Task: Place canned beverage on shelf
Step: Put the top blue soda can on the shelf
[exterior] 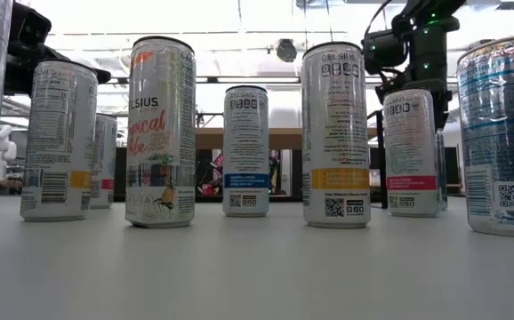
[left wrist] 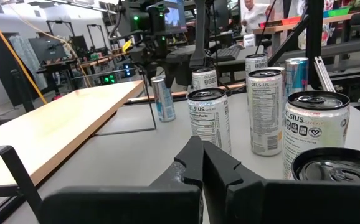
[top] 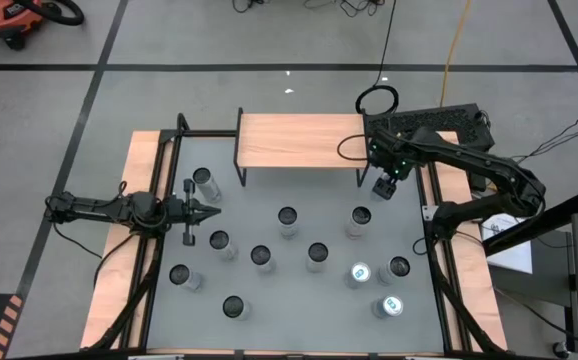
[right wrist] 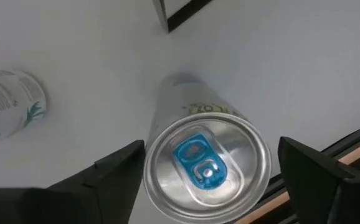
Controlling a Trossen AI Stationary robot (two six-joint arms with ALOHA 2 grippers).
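A slim silver can with a blue tab [right wrist: 206, 167] stands upright on the grey table just in front of the shelf's right legs, also seen in the low view [exterior: 410, 156]. My right gripper [right wrist: 211, 148] points down over it, open. Its two fingers stand on either side of the can's top, with a gap on each side. In the high view the gripper [top: 383, 187] hides the can. The shelf [top: 299, 140] has a light wood top on black legs and stands at the table's far edge. My left gripper [top: 209, 212] waits shut and level at the left.
Several more upright cans stand across the grey table, among them one near the left gripper [top: 206, 183], two in the middle [top: 287, 220] [top: 359, 220] and two with blue tabs at the near right [top: 358, 275] [top: 388, 307]. Black frame rails [top: 437, 260] run along the table's sides.
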